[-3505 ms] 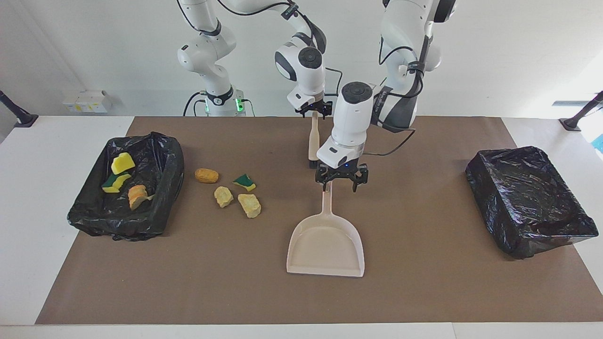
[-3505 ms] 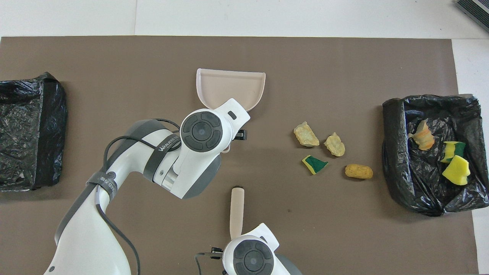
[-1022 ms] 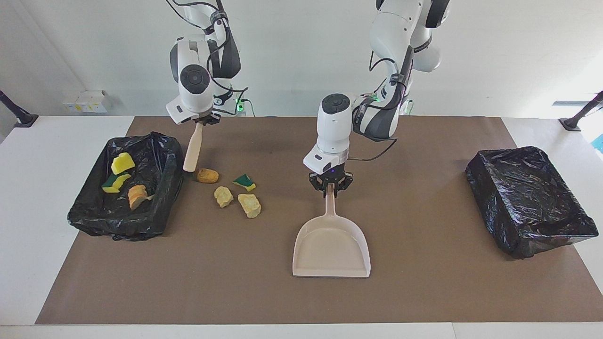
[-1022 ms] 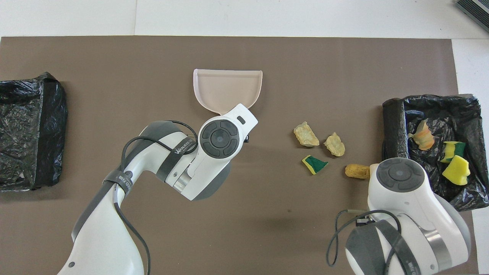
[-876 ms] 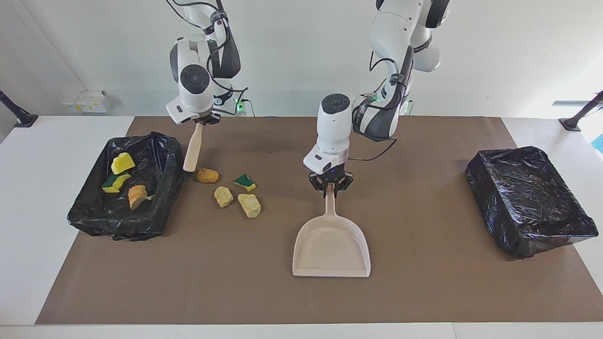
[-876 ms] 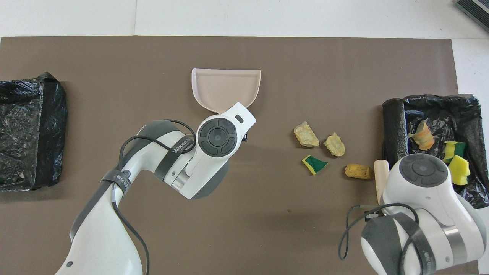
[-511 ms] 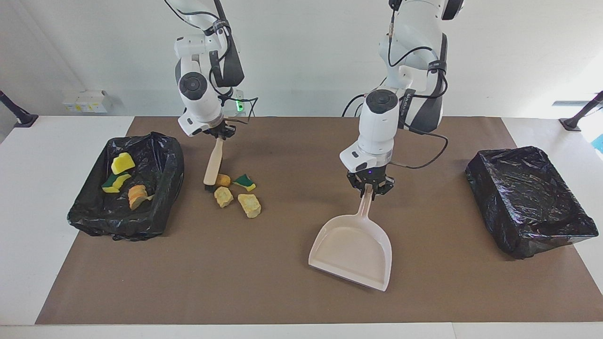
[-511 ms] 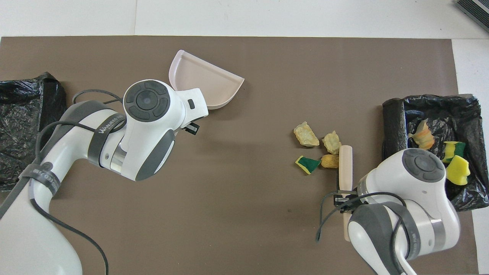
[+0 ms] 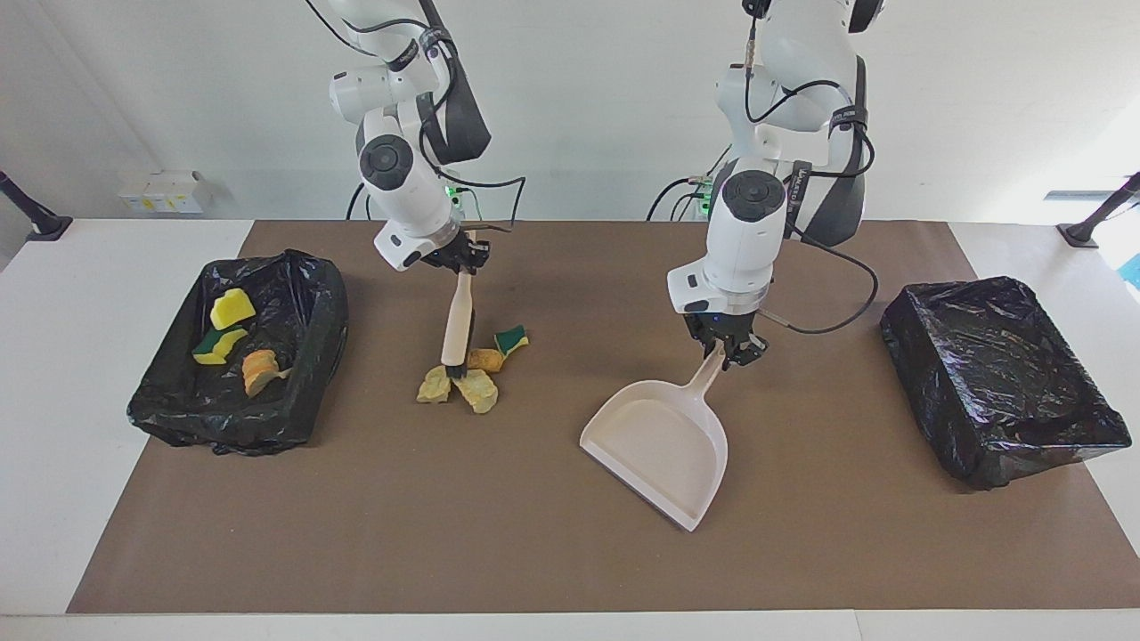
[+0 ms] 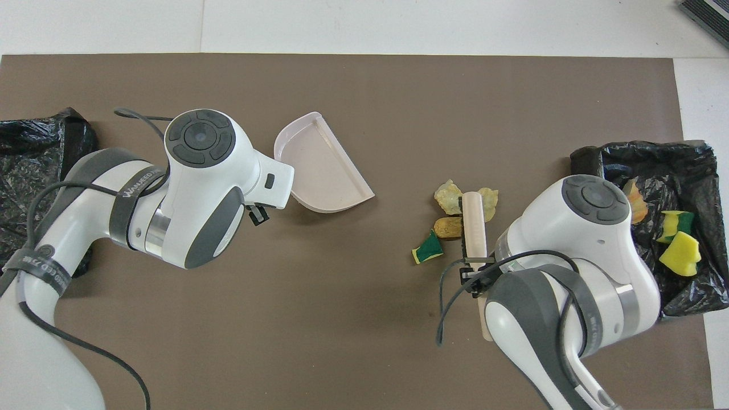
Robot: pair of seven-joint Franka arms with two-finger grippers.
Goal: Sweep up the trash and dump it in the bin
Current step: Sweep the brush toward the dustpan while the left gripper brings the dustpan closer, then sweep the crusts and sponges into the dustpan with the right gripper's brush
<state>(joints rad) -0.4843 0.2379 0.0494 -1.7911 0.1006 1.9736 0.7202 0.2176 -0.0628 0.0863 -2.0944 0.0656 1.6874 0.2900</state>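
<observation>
Four lumpy foam and sponge scraps (image 9: 472, 368) cluster mid-mat, apparently touching the brush (image 9: 459, 328) bristles; its handle leans upright, pinched by the right gripper (image 9: 463, 258). Three more lie in the plastic-lined bin (image 9: 307, 392). The left gripper (image 9: 726, 350) pinches the smooth dustpan (image 9: 659, 441), mouth toward the scraps.

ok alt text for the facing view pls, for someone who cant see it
The right gripper holds a brush with its bristles among four trash bits on a brown mat. The left gripper holds a tilted dustpan. A black-lined bin holds three more pieces; another bin looks empty.
</observation>
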